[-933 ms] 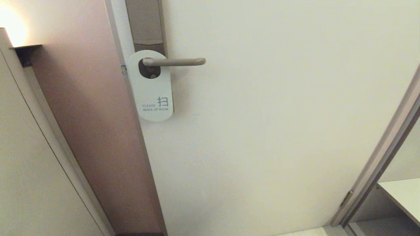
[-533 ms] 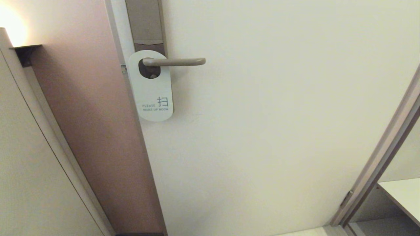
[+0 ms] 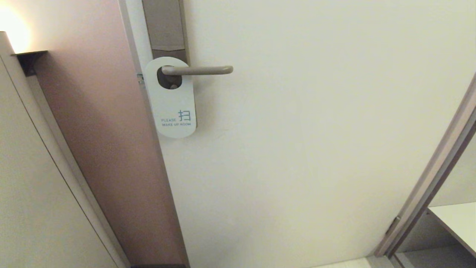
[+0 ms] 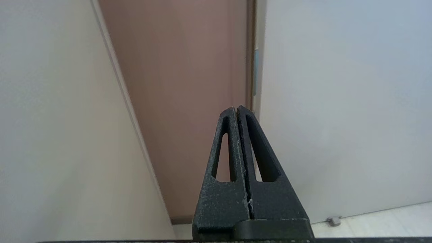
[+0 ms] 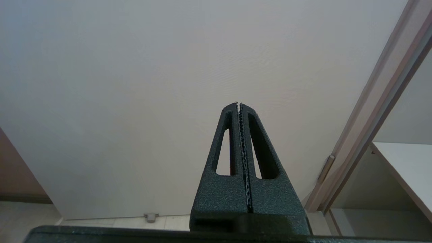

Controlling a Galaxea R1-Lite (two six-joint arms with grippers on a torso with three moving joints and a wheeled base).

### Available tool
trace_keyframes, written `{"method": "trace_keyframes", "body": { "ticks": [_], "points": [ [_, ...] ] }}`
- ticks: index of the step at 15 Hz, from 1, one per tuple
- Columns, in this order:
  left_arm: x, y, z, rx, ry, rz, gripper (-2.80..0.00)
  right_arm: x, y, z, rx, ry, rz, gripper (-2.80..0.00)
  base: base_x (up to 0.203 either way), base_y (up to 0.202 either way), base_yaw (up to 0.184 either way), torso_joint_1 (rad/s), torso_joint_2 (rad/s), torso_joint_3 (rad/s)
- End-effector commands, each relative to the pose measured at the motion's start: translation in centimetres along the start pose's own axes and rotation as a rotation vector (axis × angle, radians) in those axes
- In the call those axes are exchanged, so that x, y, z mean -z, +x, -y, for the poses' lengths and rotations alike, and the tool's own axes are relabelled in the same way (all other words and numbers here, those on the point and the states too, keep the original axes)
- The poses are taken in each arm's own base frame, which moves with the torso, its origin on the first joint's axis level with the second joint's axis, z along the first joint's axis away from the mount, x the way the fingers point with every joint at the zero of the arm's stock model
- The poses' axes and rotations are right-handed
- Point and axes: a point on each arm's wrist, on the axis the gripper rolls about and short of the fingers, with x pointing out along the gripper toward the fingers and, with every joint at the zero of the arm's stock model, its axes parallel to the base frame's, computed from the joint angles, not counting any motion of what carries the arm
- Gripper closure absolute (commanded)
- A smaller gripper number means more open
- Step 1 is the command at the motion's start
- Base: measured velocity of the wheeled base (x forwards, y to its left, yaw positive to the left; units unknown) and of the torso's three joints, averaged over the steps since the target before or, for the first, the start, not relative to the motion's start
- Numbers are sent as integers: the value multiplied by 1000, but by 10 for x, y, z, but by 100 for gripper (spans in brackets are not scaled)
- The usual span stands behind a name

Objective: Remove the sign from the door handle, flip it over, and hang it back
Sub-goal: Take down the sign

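The sign (image 3: 171, 102) hangs on the door handle (image 3: 199, 70) by its oval hole, white face out with blue "PLEASE MAKE UP ROOM". The handle is a slim beige-grey lever on a tall brownish-grey backplate (image 3: 164, 26), at the top left of the head view. Neither arm shows in the head view. My left gripper (image 4: 236, 108) is shut and empty, low down and facing the brown panel beside the door edge. My right gripper (image 5: 238, 104) is shut and empty, low down and facing the white door. The sign and handle are out of both wrist views.
The white door (image 3: 316, 130) fills most of the head view. A brown wall panel (image 3: 108, 130) runs along its left edge. A door frame (image 3: 427, 186) and a white shelf (image 3: 455, 219) stand at the right. A small door stop (image 5: 151, 216) sits on the floor.
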Motion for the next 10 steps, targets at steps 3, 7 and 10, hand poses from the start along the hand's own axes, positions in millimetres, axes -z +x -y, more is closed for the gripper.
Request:
{"method": "trace_keyframes", "body": {
  "ticks": [3,7,10],
  "points": [
    [-32,-7,0,57,-20,67,0,0,0,0,0,-1,0,0,0,0,0,0,0,0],
    [-55,3,1,130,-35,13,0,0,0,0,-1,-1,0,0,0,0,0,0,0,0],
    [-70,16,2,248,-88,-44,0,0,0,0,-1,-1,0,0,0,0,0,0,0,0]
  ]
}}
